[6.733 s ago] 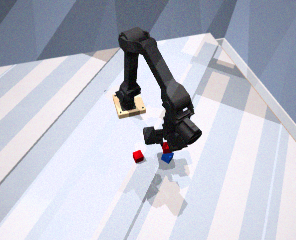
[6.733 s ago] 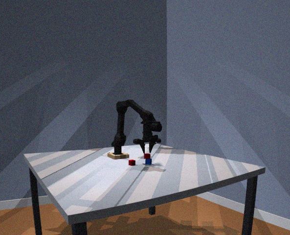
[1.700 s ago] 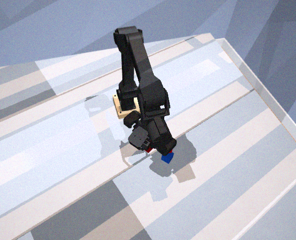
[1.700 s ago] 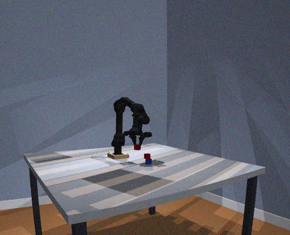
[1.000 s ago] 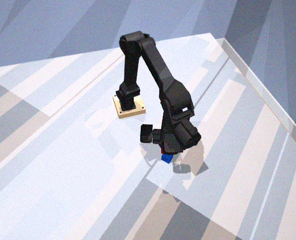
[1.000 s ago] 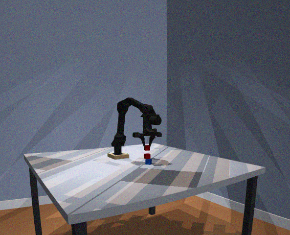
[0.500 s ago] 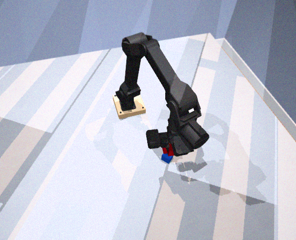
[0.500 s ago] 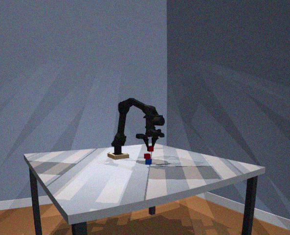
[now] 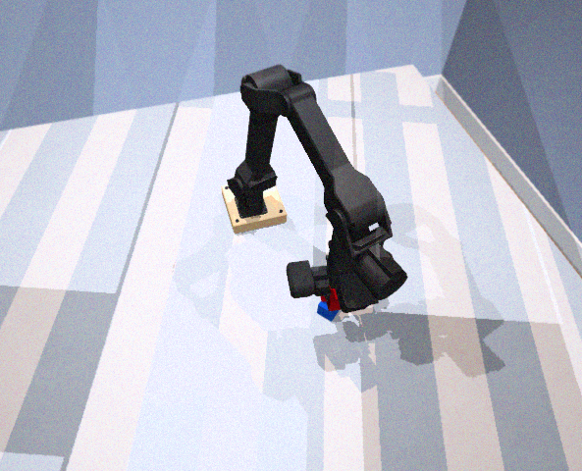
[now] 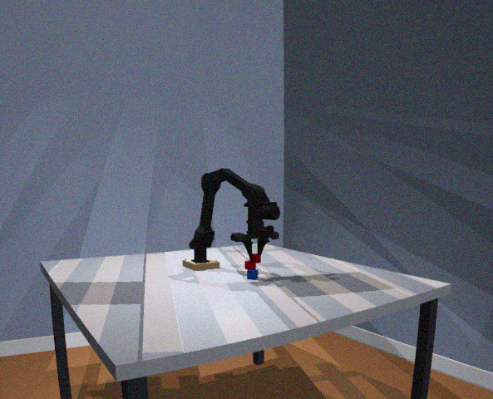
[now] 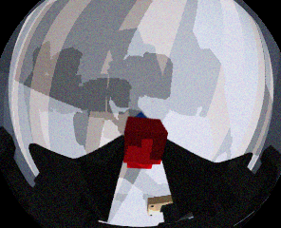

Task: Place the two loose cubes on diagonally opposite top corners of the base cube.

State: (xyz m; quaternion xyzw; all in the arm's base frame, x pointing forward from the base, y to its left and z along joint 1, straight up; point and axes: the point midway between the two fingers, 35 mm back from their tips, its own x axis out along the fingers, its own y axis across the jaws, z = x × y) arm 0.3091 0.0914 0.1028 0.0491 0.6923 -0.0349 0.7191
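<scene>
A black arm (image 10: 234, 180) is seen bent over a striped table (image 10: 160, 317), its foot bolted to a tan plate (image 9: 277, 219); the claw (image 10: 253, 253) is pointed straight down, and its fingers are clamped on a red cube (image 10: 255, 258).

The blue base cube (image 10: 252, 274) is seen standing on the table directly below the claw; from the side, two red cubes are made out above it, one (image 10: 248, 264) lower and to the left, resting on the base, and the held one slightly higher and to the right. The two red cubes are shown close together; whether a gap is left between them cannot be told at this size. Whether the held cube touches the base cannot be told either.

From above, most of the stack is hidden by the wrist; only a corner of the base cube (image 9: 326, 310) and a sliver of red (image 9: 333, 299) are left in view, at the edge of a broad shadow cast on the table.

In the wrist view, the held cube (image 11: 147, 132) is framed between the two dark fingers; a second, brighter red face (image 11: 140, 155) is seen just below and left of it, and a small blue tip (image 11: 140, 114) peeks out above; the tan plate (image 11: 159, 203) appears small between the fingers lower down.
</scene>
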